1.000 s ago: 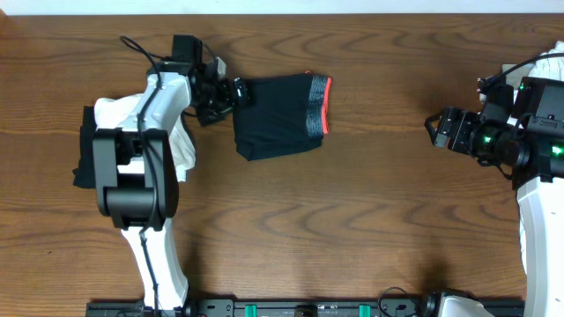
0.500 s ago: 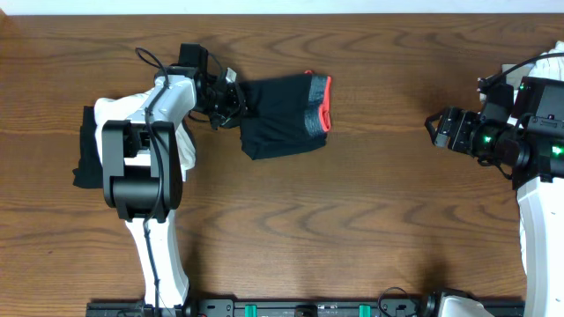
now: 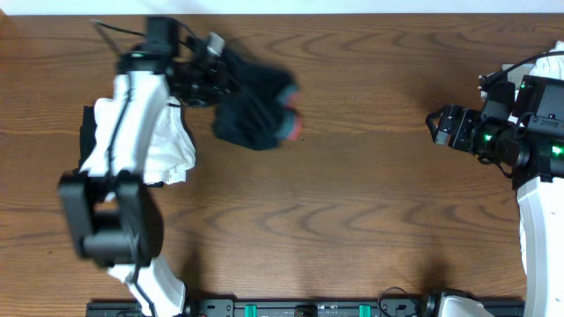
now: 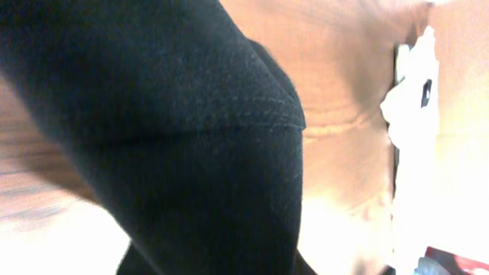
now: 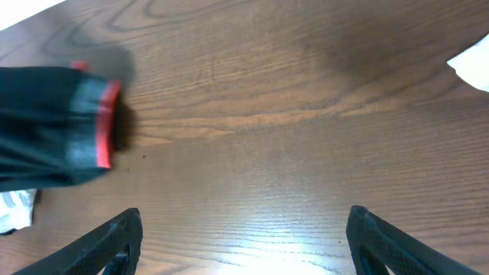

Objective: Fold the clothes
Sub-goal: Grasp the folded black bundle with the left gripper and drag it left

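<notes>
The folded black trousers [image 3: 254, 107], grey-and-red waistband [image 3: 293, 123] on their right end, are blurred and lifted over the back left of the table. My left gripper [image 3: 210, 81] is shut on their left edge. In the left wrist view black trouser fabric [image 4: 176, 137] fills most of the picture and hides the jaws. The right wrist view shows the trousers [image 5: 42, 126] at far left with the waistband [image 5: 98, 126] facing my right gripper [image 5: 244, 244]. That gripper [image 3: 434, 129] stands open far to the right, nothing between its fingers [image 5: 114, 241].
A white garment [image 3: 172, 145] lies under the left arm, with another black garment [image 3: 85, 145] at its left edge. Something white [image 5: 470, 65] shows at the right wrist view's right edge. Bare wooden table [image 3: 352, 194] lies between the arms.
My left gripper closed on the trousers' left edge and rose, lifting them up off the table. The right arm has not moved.
</notes>
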{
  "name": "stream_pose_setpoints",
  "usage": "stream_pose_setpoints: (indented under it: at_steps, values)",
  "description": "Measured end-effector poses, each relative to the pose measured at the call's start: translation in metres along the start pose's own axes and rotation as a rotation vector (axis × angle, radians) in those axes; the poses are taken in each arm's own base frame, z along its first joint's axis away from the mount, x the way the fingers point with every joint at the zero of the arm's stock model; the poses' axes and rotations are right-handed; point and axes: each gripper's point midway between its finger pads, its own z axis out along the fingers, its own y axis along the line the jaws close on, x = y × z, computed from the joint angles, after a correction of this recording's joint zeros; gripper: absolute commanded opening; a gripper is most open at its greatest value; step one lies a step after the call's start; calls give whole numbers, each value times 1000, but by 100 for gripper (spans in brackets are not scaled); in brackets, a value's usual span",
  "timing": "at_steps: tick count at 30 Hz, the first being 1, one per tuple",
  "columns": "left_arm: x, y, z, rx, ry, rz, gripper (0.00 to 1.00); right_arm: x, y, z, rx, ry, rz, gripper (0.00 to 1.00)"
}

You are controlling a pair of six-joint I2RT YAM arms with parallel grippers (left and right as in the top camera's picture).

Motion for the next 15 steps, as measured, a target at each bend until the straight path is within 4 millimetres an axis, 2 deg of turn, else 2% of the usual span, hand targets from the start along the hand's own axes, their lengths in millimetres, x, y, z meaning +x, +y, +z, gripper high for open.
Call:
stream_pose_setpoints:
  at_steps: [2,5,9,15]
  values:
    - [-3,3,-27,-35,-42,21,6,-1,0,0,0,-3,-1,83]
    - [-4,21,-56,-97,-77,15,6,-1,0,0,0,-2,-1,83]
    - [1,63,-79,-186,-82,-39,6,0,0,0,0,2,1,82]
    - [4,132,-132,-322,-156,-150,6,4,-1,0,2,16,6,81]
